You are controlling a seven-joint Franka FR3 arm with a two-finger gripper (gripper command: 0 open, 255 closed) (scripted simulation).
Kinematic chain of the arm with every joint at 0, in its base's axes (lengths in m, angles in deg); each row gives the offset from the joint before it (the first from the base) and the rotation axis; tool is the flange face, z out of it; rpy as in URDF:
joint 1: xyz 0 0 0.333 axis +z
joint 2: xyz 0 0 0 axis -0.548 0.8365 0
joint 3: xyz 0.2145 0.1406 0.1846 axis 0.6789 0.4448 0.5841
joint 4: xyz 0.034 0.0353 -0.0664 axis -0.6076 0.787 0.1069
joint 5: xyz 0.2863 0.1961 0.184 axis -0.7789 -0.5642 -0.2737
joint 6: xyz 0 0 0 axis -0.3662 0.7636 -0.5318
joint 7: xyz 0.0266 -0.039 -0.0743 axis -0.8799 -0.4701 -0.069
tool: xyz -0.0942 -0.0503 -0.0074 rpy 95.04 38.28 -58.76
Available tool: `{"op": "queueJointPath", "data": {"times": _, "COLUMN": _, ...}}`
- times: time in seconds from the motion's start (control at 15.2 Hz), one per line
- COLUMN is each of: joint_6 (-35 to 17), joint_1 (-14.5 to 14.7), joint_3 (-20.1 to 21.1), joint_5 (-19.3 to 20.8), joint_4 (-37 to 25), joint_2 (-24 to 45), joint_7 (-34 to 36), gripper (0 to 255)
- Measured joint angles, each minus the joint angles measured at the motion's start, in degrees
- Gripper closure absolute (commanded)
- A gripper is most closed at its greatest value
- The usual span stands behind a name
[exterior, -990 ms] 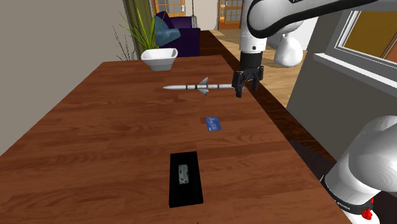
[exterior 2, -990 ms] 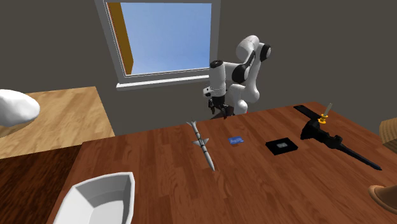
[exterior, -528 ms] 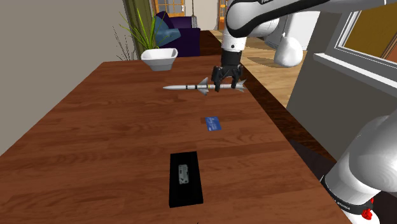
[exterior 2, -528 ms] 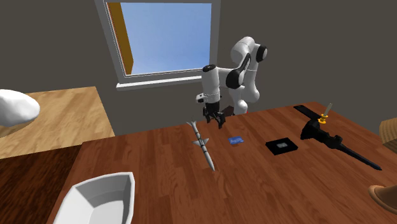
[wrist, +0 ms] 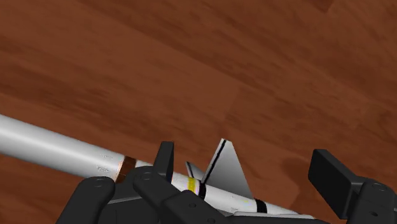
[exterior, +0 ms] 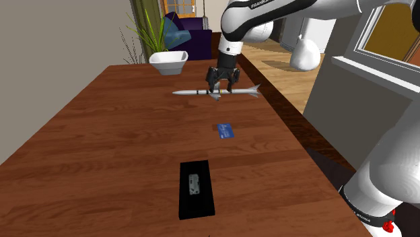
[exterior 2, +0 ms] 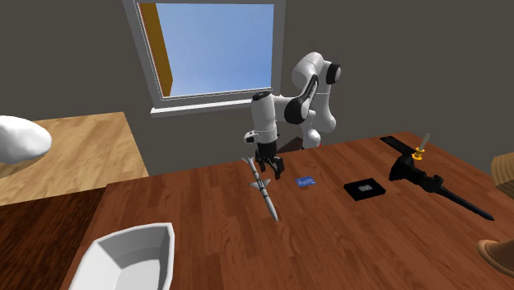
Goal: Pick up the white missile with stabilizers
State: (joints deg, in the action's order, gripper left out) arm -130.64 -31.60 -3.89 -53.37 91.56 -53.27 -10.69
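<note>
shoulder view / missile: white-grey missile [exterior: 192, 91] flat on the counter [exterior: 101, 141], far end, nose twd that view's left, just past the blue card [exterior: 225, 130].
shoulder view / end effector: end effector [exterior: 222, 88] is down over the finned mid part, fingers spread either side, not gripping afaict.
shoulder view / containers: white bowl [exterior: 168, 62] at the far edge, can't see inside from here. black box [exterior: 196, 198] near the front w/ a small grey thing [exterior: 195, 183] set in its top.
second exterior view / missile: missile [exterior 2: 268, 200] lies nose twd the bowl side.
second exterior view / end effector: end effector [exterior 2: 268, 167] sits over the tail half.
second exterior view / containers: bowl [exterior 2: 107, 247] looks bare inside. black box [exterior 2: 365, 189] is well apart from the missile, past the card [exterior 2: 306, 181].
wrist view / missile: tube [wrist: 57, 153] w/ copper, yellow and black bands, plus a thin fin [wrist: 226, 168].
wrist view / end effector: end effector [wrist: 247, 164] is released, fingers [wrist: 331, 175] wide apart, w/ the fin and banded bit of tube between them. one finger is right by the tube, can't tell if touching.
handling (guess): prob light and stiff. smooth round tube = could roll or slip, and it's long, so it'll tip if grabbed near an end. fins look thin, easy to bend.
where to grab (guess): across the tube near the bands, pads on the body, not on the fins.
</note>
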Motion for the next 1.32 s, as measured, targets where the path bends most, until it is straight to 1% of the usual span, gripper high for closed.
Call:
{"op": "queueJointPath", "data": {"times": 0.4, "joint_6": -4.2, "joint_1": 0.1, "joint_3": 0.1, "joint_5": -0.5, "joint_4": 2.5, "joint_2": 1.6, "joint_7": -0.8, "gripper": 0}}
{"op": "queueJointPath", "data": {"times": 0.46, "joint_6": -4.5, "joint_1": 0.1, "joint_3": 0.1, "joint_5": -0.6, "joint_4": 2.7, "joint_2": 1.7, "joint_7": -0.8, "gripper": 255}}
{"op": "queueJointPath", "data": {"times": 1.12, "joint_6": -4.8, "joint_1": 0.1, "joint_3": 0.2, "joint_5": -0.7, "joint_4": 2.9, "joint_2": 1.6, "joint_7": -1.0, "gripper": 255}}
{"op": "queueJointPath", "data": {"times": 1.32, "joint_6": -3.2, "joint_1": 0.1, "joint_3": 0.1, "joint_5": -0.4, "joint_4": 1.9, "joint_2": 1.2, "joint_7": -0.6, "gripper": 255}}
